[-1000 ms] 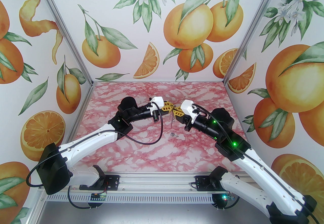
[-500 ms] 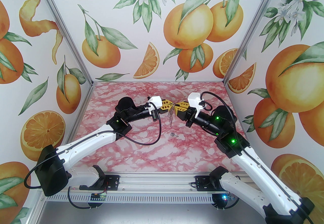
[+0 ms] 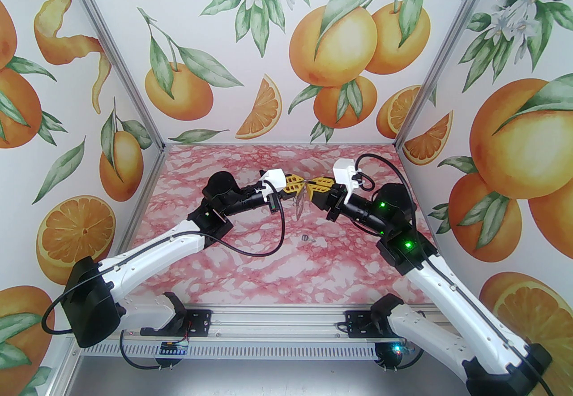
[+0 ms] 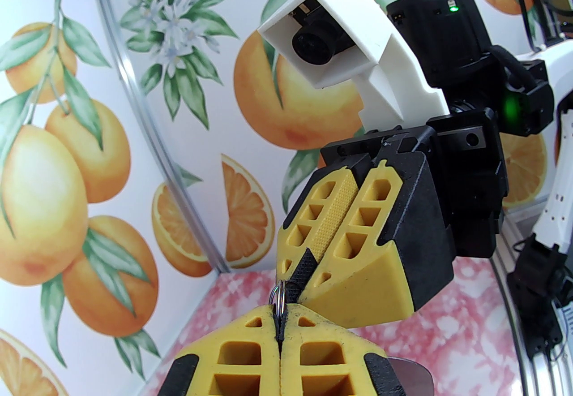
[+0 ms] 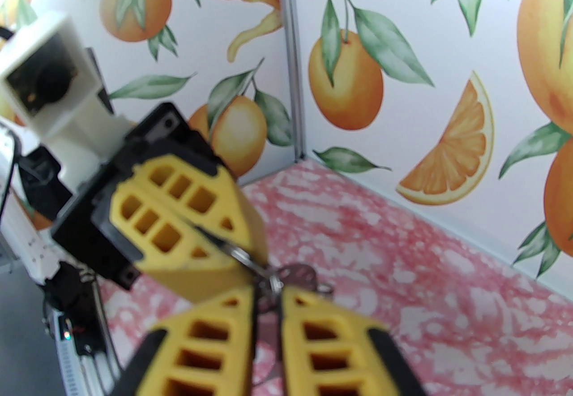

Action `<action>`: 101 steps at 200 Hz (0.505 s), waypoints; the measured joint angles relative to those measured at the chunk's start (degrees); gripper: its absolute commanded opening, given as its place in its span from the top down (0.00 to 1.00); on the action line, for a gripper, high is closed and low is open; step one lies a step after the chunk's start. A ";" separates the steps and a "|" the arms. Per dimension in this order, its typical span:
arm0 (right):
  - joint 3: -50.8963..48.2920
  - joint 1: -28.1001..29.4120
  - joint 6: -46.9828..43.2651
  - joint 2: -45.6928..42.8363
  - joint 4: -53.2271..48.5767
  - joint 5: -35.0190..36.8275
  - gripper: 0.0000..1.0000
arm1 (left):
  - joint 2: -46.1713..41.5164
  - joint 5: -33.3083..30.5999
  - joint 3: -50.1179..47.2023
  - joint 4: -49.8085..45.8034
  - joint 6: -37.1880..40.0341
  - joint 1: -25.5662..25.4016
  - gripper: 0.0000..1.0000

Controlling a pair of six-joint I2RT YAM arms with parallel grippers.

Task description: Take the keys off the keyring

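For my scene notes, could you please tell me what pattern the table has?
Pink-and-white marbling on the table, clearest in the top external view.

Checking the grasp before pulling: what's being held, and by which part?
The keyring: left gripper and right gripper each pinch its thin edge from opposite sides.

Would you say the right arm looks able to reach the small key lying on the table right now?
Probably not yet: the right gripper is shut on the keyring, which the left gripper also clamps. The key lies unobstructed on the table below.
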 measured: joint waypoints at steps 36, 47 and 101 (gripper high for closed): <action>0.00 -0.24 -0.42 -0.02 -0.07 0.39 0.97 | 0.00 -0.70 -0.09 0.02 0.42 -0.02 1.00; 0.00 -0.22 -0.81 -0.02 -0.13 0.42 1.00 | -0.02 -0.94 -0.13 0.02 0.46 -0.02 1.00; -0.02 -0.22 -3.37 -0.33 -0.85 0.63 1.00 | 0.00 -2.93 -0.57 -0.02 0.55 -0.35 1.00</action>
